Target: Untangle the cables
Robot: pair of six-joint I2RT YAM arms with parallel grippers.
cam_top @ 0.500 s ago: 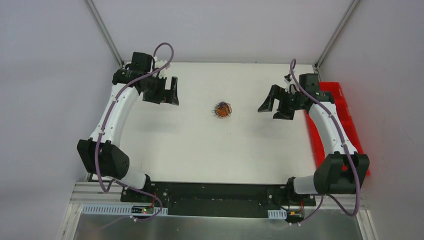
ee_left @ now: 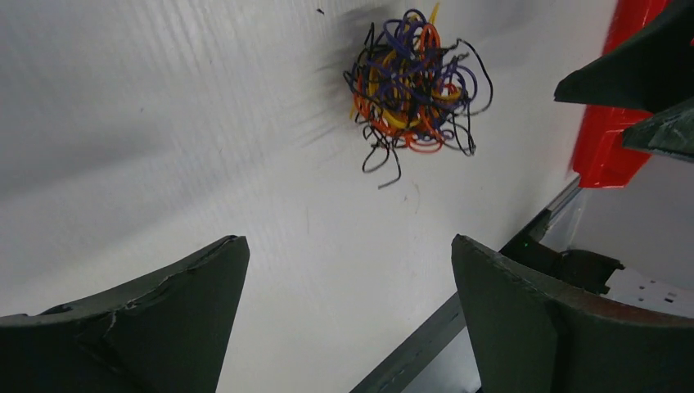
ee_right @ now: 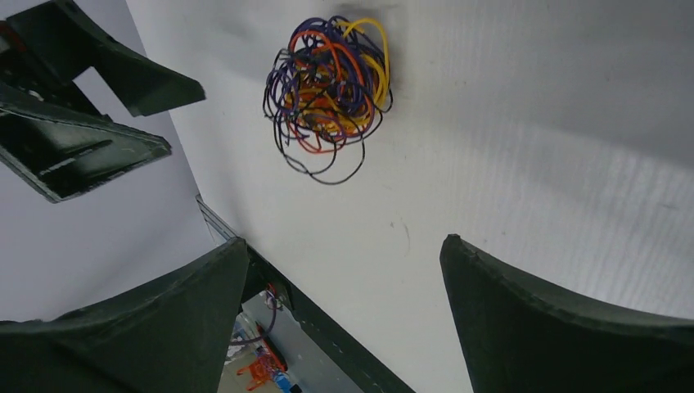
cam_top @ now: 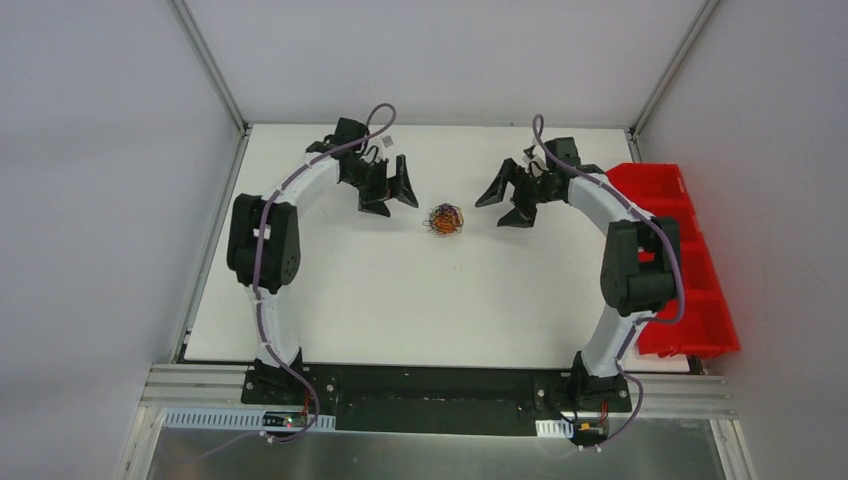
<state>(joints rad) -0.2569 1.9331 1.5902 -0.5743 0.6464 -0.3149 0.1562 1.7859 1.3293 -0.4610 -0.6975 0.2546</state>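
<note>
The cables (cam_top: 445, 218) lie balled together on the white table, a small tangle of orange, yellow, purple and black wires. The ball also shows in the left wrist view (ee_left: 413, 82) and in the right wrist view (ee_right: 331, 90). My left gripper (cam_top: 398, 193) is open and empty, just left of the ball and apart from it. My right gripper (cam_top: 505, 203) is open and empty, just right of the ball and apart from it. Each wrist view shows the ball ahead of its own spread fingers (ee_left: 164, 319) (ee_right: 556, 319).
A red bin (cam_top: 690, 260) stands along the table's right edge, partly behind the right arm. Grey walls close in the table at the back and sides. A black rail with the arm bases (cam_top: 440, 385) runs along the near edge.
Both arms have swung inward toward the ball of cables. The left gripper moved right, the right gripper moved left. The cables have not moved.
</note>
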